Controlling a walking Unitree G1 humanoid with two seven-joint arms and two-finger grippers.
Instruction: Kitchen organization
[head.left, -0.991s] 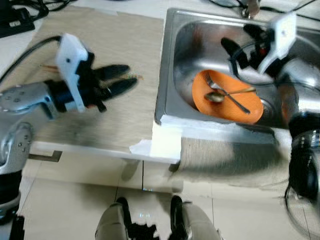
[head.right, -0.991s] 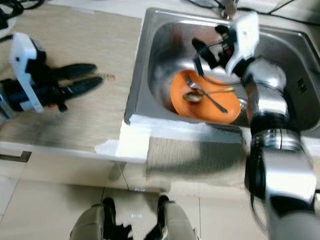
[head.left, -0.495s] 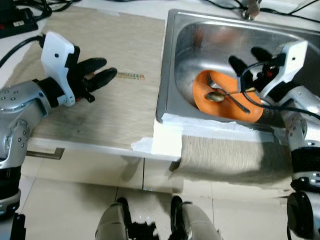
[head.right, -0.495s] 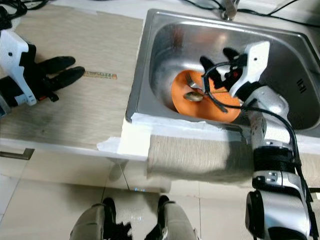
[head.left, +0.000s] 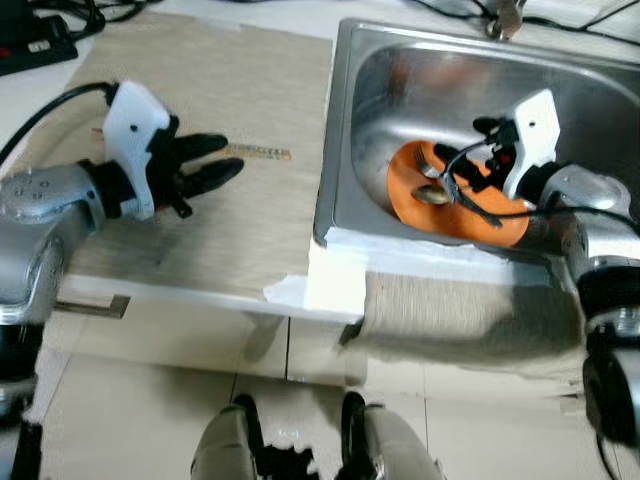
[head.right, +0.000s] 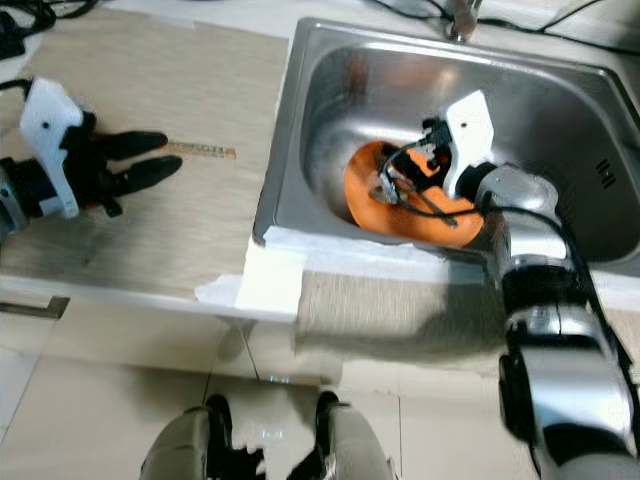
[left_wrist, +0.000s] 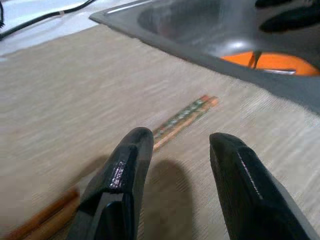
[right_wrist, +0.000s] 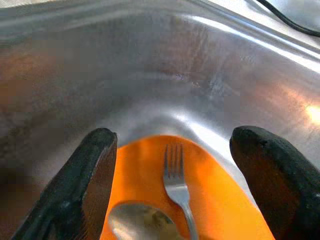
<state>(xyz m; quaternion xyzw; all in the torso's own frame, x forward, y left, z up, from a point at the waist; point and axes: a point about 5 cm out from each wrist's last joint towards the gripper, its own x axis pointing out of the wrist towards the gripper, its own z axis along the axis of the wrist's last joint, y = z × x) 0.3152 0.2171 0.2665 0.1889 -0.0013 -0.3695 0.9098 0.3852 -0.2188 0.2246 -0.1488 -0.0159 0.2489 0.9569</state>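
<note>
We see the left end effector (head.left: 215, 165) at the left of the frame, low over the beige counter (head.left: 230, 230), its two black fingers (left_wrist: 122, 175) apart with nothing between them. A pair of chopsticks (left_wrist: 182, 120) lies flat on the counter just ahead of the fingertips, pointing toward the sink (head.left: 345, 180); a further stick end shows beside the left finger in the wrist view. Between the chopsticks and the sink's raised steel rim we find an open strip of bare counter. The counter's front edge runs below the arm, with white tape (head.left: 320, 285) patching the corner where it meets the sink.

At the right of the frame the right end effector (head.right: 405, 180) reaches down inside the basin, fingers (right_wrist: 85, 185) spread wide on either side of the far edge of an orange plate (right_wrist: 145, 170). The plate leans against the sink's near wall and carries a fork (right_wrist: 177, 185) and a spoon (right_wrist: 140, 220). The fingers touch none of them. Behind the plate the basin floor is open steel up to the back wall. Black cables (head.left: 60, 15) cross the upper left corner.
</note>
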